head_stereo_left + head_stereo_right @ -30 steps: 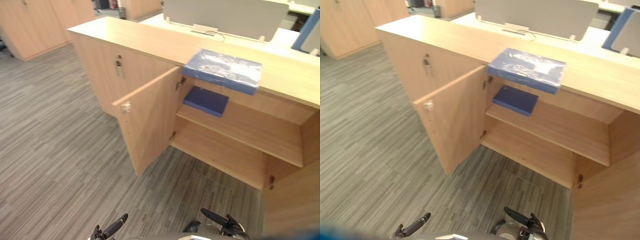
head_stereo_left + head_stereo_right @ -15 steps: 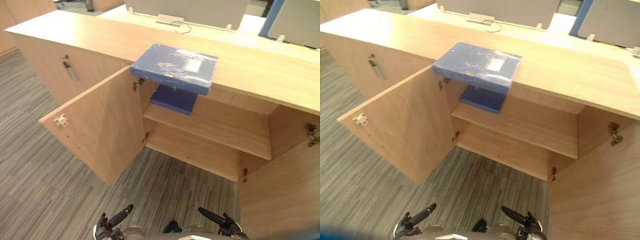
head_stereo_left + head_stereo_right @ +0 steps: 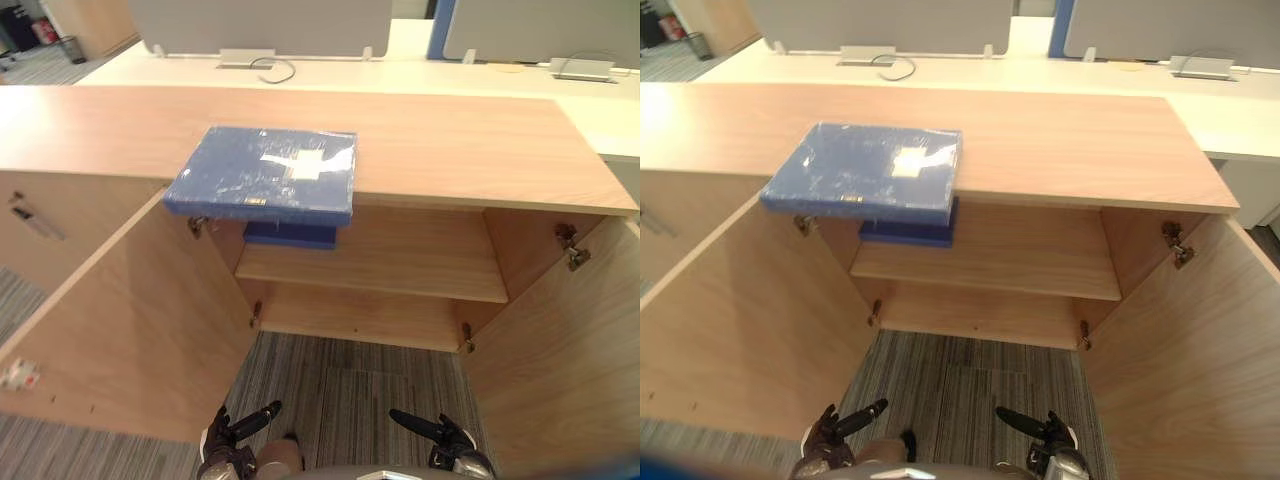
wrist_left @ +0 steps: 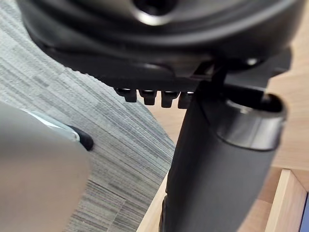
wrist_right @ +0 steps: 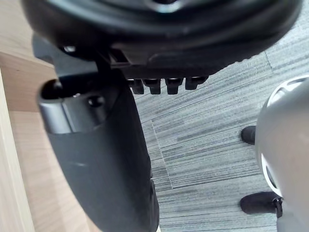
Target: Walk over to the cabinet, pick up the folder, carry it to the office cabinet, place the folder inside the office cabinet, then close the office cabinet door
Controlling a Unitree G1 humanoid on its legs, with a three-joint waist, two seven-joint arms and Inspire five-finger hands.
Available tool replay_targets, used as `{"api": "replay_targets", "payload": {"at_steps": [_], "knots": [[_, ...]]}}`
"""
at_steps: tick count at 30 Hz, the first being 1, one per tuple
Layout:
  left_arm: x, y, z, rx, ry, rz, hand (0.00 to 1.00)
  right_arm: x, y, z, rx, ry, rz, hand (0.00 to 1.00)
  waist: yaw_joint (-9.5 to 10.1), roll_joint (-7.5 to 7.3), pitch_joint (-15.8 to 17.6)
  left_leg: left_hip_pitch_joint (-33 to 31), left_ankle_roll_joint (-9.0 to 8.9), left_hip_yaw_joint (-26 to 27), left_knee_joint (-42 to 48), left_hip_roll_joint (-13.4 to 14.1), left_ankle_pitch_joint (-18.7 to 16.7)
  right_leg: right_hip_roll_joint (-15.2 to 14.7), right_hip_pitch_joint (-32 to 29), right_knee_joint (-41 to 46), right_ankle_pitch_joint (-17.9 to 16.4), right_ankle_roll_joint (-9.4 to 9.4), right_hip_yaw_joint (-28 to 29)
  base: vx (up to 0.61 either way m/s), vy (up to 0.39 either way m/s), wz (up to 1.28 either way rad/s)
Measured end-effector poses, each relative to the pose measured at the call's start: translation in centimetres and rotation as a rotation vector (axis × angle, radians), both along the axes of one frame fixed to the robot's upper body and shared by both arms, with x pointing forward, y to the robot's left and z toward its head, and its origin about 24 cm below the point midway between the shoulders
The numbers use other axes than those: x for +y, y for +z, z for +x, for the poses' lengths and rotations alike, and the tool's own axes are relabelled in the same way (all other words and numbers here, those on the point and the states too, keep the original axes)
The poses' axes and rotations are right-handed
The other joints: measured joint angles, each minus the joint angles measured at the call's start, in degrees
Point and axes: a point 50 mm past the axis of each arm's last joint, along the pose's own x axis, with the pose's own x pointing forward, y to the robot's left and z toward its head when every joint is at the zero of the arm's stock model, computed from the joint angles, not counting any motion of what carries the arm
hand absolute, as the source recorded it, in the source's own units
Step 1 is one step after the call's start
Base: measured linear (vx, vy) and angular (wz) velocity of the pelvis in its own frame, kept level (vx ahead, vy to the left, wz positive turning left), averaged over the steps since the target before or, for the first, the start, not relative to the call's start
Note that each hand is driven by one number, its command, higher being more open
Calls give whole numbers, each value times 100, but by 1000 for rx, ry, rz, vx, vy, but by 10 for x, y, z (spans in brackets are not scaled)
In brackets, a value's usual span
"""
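Left eye view, nearest first: two hands sit at the bottom edge, the left hand [image 3: 232,445] left of centre and the right hand [image 3: 447,440] right of centre. Both are partly cut off, with fingers loose and uncurled, gripping nothing. Past them a strip of grey carpet [image 3: 340,385] is hemmed in by two open doors, the left door [image 3: 130,320] and the right door [image 3: 560,350], which runs off the frame. Inside is one shelf [image 3: 410,262], bare towards its right. There are two blue items. The folder [image 3: 265,170] lies flat on the cabinet top [image 3: 470,140], left of centre, its front edge overhanging the opening. A darker blue folder [image 3: 290,236] on the shelf's left end is mostly hidden beneath it.
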Motion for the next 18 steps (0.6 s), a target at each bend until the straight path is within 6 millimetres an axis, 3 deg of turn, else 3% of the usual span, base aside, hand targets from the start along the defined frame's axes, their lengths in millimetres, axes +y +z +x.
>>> {"api": "replay_targets", "payload": {"at_steps": [2,3,5,7,8,10,11,12,15,18], "knots": [[-3,-1,0,2,-24,-7,100,-3,0,-1,5,2,-2,100,-8,27,-14,304,63,250,-254,-135,19,-333,-202,685,-142,240,113,203,168,-42],[-3,-1,0,3,-28,-7,100,-3,0,-1,4,3,-1,100,-8,28,-13,330,69,269,-268,-145,17,-362,-232,775,-151,257,116,203,213,-39],[-4,-1,-1,8,-72,-4,100,-4,0,0,-1,4,-1,100,-36,34,-16,709,152,318,-427,-165,0,-795,-611,2108,-252,232,8,156,162,-25],[-3,-1,-1,10,-95,-2,100,-4,0,-1,-2,4,-1,100,-53,10,-31,857,177,293,-455,-146,-17,-1221,-751,2476,-374,217,-49,96,83,3],[-1,-1,-4,15,-96,1,100,-4,1,-1,-6,2,-3,100,-99,-30,-57,884,174,256,-456,-109,-20,-1479,-808,2365,-347,237,1,82,2,24],[4,-1,-6,24,-91,10,100,-3,0,-4,-5,-15,3,100,-131,-141,-112,874,59,191,-474,-92,-94,-1760,-822,1588,234,241,158,34,-109,21],[6,-1,-6,22,-93,17,100,-2,-1,-5,-3,-29,9,100,-129,-206,-139,886,-24,168,-508,-110,-154,-1743,-815,1396,337,555,337,28,-219,-7],[3,-3,-8,39,-86,4,100,-2,-3,-10,15,-39,16,100,-98,-93,-193,872,-117,180,-658,82,-110,-1462,-723,982,282,624,404,20,-219,-16],[-4,-6,-14,47,-66,-52,100,-9,-3,-15,33,-37,8,100,-166,76,-222,840,-232,230,-743,318,-32,-1140,-662,627,317,608,384,-20,-199,-18],[-6,-9,-21,27,50,-154,100,-15,-4,-23,56,-59,5,100,-180,103,-240,898,-318,187,-814,504,18,-910,-463,301,415,575,243,-28,-156,7]]}}
